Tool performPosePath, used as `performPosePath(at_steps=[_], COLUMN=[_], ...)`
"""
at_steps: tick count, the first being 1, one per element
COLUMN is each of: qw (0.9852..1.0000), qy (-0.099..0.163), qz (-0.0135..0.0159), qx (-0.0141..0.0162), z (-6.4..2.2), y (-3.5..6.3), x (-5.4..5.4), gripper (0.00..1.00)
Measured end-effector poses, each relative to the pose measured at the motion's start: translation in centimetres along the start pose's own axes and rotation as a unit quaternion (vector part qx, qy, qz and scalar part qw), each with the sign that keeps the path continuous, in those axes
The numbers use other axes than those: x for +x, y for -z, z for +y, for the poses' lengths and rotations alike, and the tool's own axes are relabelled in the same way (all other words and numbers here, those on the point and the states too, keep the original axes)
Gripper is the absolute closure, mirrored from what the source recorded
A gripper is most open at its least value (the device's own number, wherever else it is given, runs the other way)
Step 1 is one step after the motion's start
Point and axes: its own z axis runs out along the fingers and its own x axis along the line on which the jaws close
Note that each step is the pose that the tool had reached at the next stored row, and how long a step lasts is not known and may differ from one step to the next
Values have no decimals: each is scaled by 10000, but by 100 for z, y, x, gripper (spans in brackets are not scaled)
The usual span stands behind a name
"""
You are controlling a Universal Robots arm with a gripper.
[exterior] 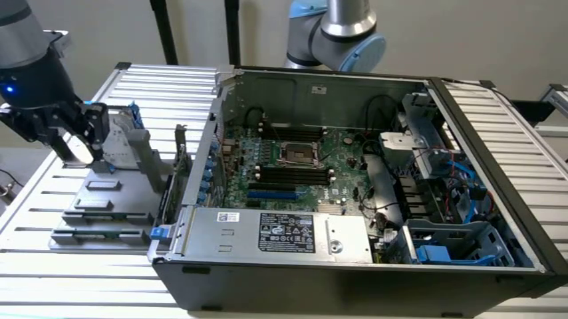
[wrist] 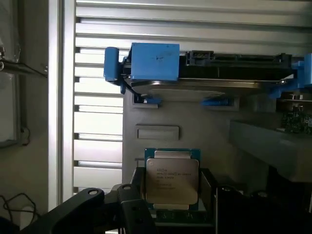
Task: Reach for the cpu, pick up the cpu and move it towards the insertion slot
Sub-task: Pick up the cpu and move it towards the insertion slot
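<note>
The cpu [wrist: 172, 179] sits right at the gripper [exterior: 73, 143] above the grey tray [exterior: 89, 199], well apart from the slot [exterior: 297, 154], and though I cannot tell whether the jaws pinch it, it looks light, stiff and fragile, best held by opposite edges.

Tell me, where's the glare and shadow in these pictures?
Wrist view: the slatted table glares nearly white, while the cpu is evenly lit, its print visible. Exterior view: bright glare on the cpu's face and the slatted table; inside the computer case it is mildly shaded around the insertion slot.
</note>
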Motion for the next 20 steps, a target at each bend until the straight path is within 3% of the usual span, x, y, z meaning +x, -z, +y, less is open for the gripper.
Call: performPosePath(at_steps=[7,15,20], qw=[10000,10000,9999], qy=[17,24,25], qz=[8,39,59], qx=[-34,-71,-86], z=[-12,-25,-32], y=[319,680,846], x=[-258,-617,-846], gripper=[45,45,45])
